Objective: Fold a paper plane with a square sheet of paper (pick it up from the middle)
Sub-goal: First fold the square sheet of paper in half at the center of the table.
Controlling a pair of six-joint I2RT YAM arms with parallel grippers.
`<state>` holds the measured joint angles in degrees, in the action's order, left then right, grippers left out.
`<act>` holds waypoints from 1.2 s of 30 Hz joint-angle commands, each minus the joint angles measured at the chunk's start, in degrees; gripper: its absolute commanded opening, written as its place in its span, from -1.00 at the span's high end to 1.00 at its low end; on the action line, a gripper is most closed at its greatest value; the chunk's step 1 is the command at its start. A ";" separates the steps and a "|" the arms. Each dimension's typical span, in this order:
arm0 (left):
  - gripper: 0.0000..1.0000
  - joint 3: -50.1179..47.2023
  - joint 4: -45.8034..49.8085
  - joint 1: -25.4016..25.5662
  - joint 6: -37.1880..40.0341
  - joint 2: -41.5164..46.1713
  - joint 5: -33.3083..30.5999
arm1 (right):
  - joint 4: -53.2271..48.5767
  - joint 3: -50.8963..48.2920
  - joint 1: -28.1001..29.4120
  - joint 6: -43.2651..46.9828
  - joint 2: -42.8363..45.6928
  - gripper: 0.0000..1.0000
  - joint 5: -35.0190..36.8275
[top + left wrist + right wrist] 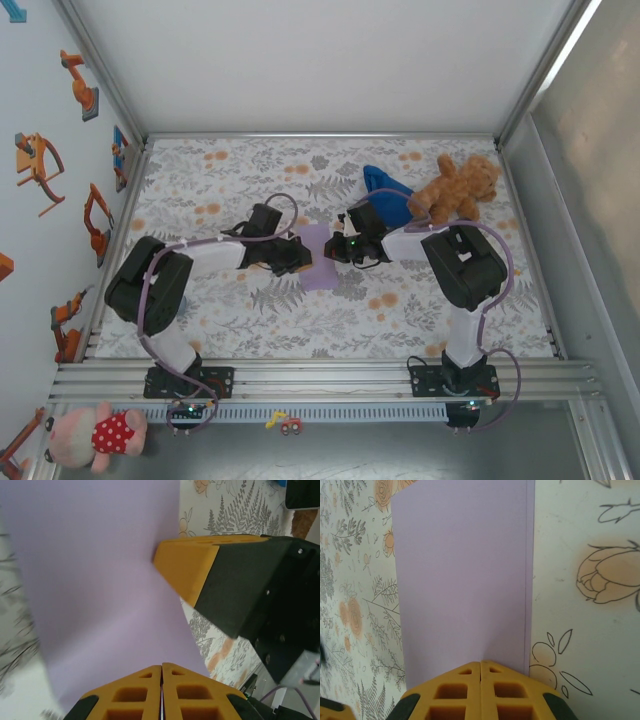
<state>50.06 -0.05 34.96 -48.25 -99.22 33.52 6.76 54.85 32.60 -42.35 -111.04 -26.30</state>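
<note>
Both sets of jaws are together: left gripper and right gripper rest their tips against the square sheet of paper, doubled over at centre frame. Best to press firmly along the crease, edges flush, without sliding it

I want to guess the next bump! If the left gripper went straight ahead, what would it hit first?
Probably the lavender paper, which lies right in front of the left gripper. The right gripper sits slightly to one side, though depth is unclear.
</note>
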 commanded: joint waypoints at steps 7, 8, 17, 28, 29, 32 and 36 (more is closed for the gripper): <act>0.82 -3.83 -1.74 1.81 -2.20 -4.22 1.36 | -18.81 -5.90 -1.81 1.04 -7.17 1.00 13.74; 0.82 -5.06 -1.63 1.90 -2.11 -4.05 1.31 | -18.84 -5.90 -1.84 1.04 -7.18 1.00 13.82; 0.82 -10.21 12.44 2.21 5.80 3.27 -2.79 | -18.82 -5.61 -1.84 0.78 -7.47 1.00 14.70; 0.74 -8.05 16.96 2.21 4.40 17.60 -12.69 | -17.09 -0.59 -1.66 0.23 1.50 1.00 9.45; 0.72 -8.12 15.39 2.20 3.92 18.73 -13.64 | -16.32 0.18 -1.58 0.00 3.50 1.00 8.48; 0.56 -7.62 11.20 2.06 2.38 20.03 -16.80 | -14.50 1.95 -1.53 -0.77 9.25 0.89 6.85; 0.37 -4.63 6.59 2.18 -0.25 17.77 -17.16 | -14.47 2.34 -1.49 -1.84 15.02 0.57 7.63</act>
<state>42.92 11.00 36.82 -45.93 -80.49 18.41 -5.63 55.99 31.20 -43.44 -100.86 -20.64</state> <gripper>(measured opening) 0.310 0.197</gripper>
